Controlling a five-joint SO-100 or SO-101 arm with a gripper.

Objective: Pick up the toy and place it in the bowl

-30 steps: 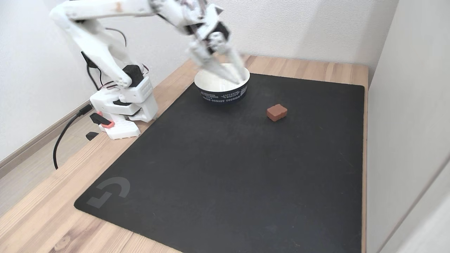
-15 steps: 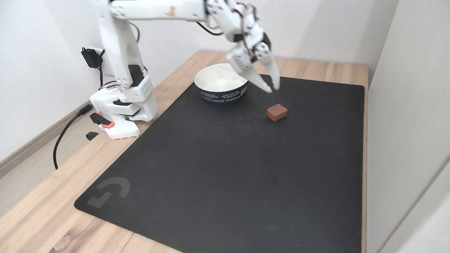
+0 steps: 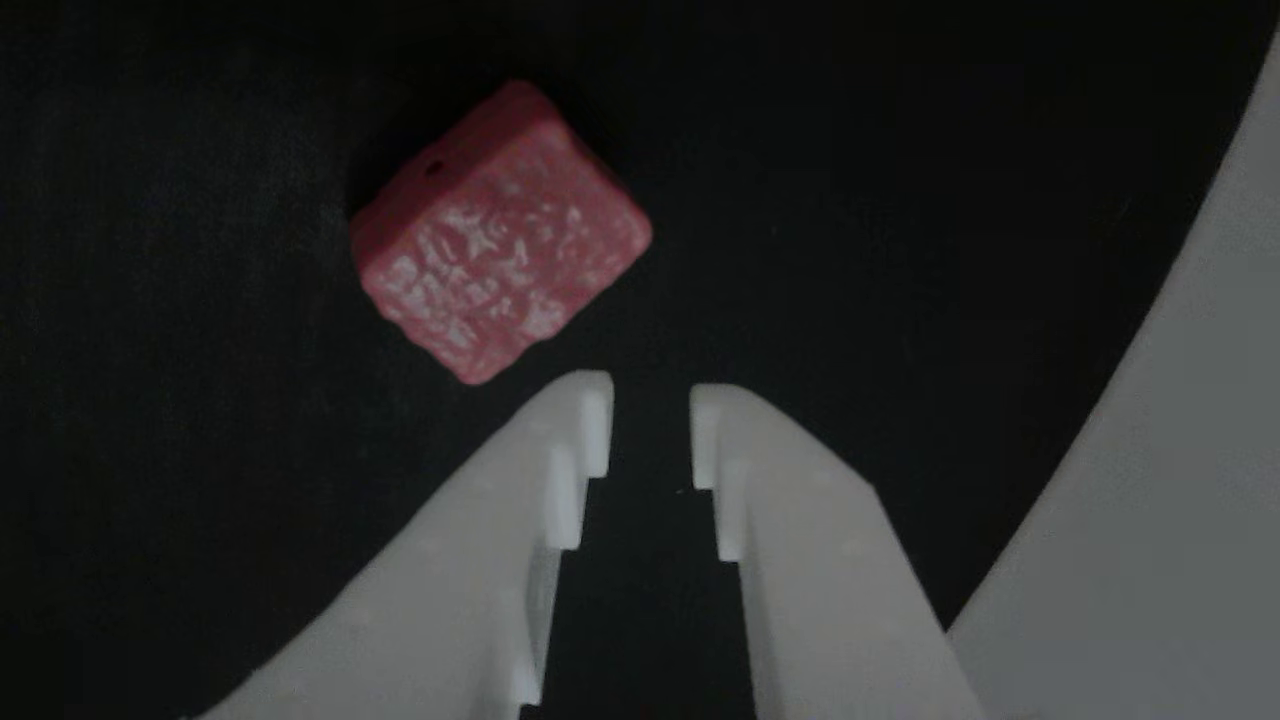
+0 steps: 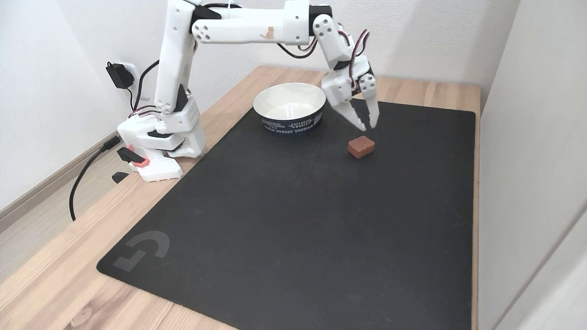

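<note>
Just above toy [image 4: 361, 146], jaws slightly parted.

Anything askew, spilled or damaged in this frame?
Nothing stands out. The toy lies intact on the black mat, turned at an angle to the open gripper just above it. The bowl stands upright nearby, nothing spilled.
</note>
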